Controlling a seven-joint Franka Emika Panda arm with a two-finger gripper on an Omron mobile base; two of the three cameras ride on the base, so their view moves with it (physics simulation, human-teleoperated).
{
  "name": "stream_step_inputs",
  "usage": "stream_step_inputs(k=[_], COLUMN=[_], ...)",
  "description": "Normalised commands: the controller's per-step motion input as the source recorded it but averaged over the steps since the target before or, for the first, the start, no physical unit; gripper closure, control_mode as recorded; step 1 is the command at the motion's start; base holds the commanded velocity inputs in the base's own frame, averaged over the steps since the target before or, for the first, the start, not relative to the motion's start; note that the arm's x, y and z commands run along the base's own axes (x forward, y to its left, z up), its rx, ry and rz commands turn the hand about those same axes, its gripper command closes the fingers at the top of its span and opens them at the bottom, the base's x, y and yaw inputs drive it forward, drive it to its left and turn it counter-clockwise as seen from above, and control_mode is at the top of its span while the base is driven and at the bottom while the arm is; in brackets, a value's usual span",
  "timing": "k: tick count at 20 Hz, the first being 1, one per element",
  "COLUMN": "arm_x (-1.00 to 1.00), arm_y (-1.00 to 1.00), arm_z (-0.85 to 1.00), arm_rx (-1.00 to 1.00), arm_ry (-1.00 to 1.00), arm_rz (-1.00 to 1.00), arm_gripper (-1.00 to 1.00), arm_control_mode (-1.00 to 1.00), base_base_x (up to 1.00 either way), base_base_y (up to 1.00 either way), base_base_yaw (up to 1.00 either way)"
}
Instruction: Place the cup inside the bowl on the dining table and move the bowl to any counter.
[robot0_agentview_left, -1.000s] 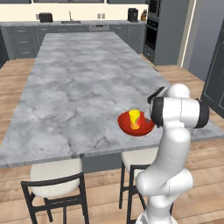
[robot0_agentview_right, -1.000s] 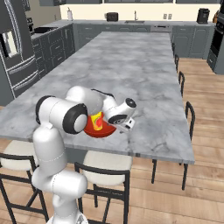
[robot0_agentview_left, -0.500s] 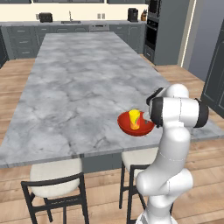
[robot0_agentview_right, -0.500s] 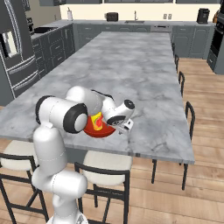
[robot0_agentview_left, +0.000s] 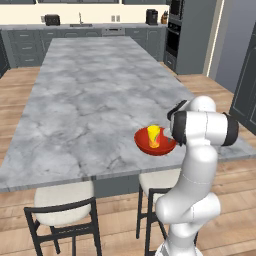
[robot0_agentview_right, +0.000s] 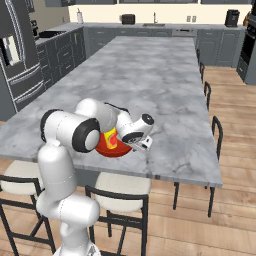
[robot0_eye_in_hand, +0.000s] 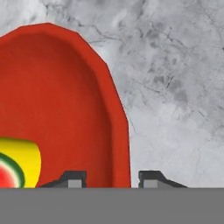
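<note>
Red gloss takes up the left of the hand view: the bowl's (robot0_eye_in_hand: 65, 109) rim runs down between the two dark fingertips (robot0_eye_in_hand: 72, 178), one tip over the inside of the bowl and the other over the marble outside it. The jaws stand partly open astride that rim (whether they already press on it, I cannot tell). At the lower left of this same view shows a slice of the yellow cup (robot0_eye_in_hand: 17, 162), with a red and green patch on it, inside the bowl.

From the right base view, the gripper (robot0_agentview_right: 142, 145) sits at the bowl's (robot0_agentview_right: 114, 149) right edge, and the white forearm covers much of the bowl; the cup (robot0_agentview_right: 111, 138) peeks out behind the arm. The left base view gives the bowl (robot0_agentview_left: 154, 143) more plainly, with the cup (robot0_agentview_left: 154, 136) standing upright in it, while the arm's elbow hides the bowl's right edge.

Both base views place the bowl near the close edge of the long dining table (robot0_agentview_left: 95, 100), above cream-seated stools (robot0_agentview_left: 62, 210). Farther off, along the back wall, runs the counter (robot0_agentview_left: 100, 26) over dark grey cabinets, with a toaster (robot0_agentview_left: 52, 19) and a tap. The right base view adds a steel fridge (robot0_agentview_right: 17, 55) on the left. No writing or labels can be read anywhere.
</note>
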Motion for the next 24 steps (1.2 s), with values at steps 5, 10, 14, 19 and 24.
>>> stream_step_inputs(k=[5,10,14,19,24], arm_x=[-0.04,-0.16,-0.25,-0.07,0.00], arm_y=[0.00,0.00,0.00,0.00,0.00], arm_z=[0.08,0.30,0.25,0.10,0.01], arm_rx=[0.00,0.00,0.00,0.04,0.12], arm_ry=[-0.01,-0.03,-0.01,0.00,0.00], arm_rz=[0.00,0.01,0.01,0.01,0.00], arm_gripper=[1.00,1.00,1.00,1.00,1.00], arm_control_mode=[-1.00,-1.00,-1.00,-1.00,-1.00], base_base_x=[0.00,0.00,0.00,0.00,0.00], base_base_y=[0.00,0.00,0.00,0.00,0.00], base_base_yaw=[0.00,0.00,0.00,0.00,0.00])
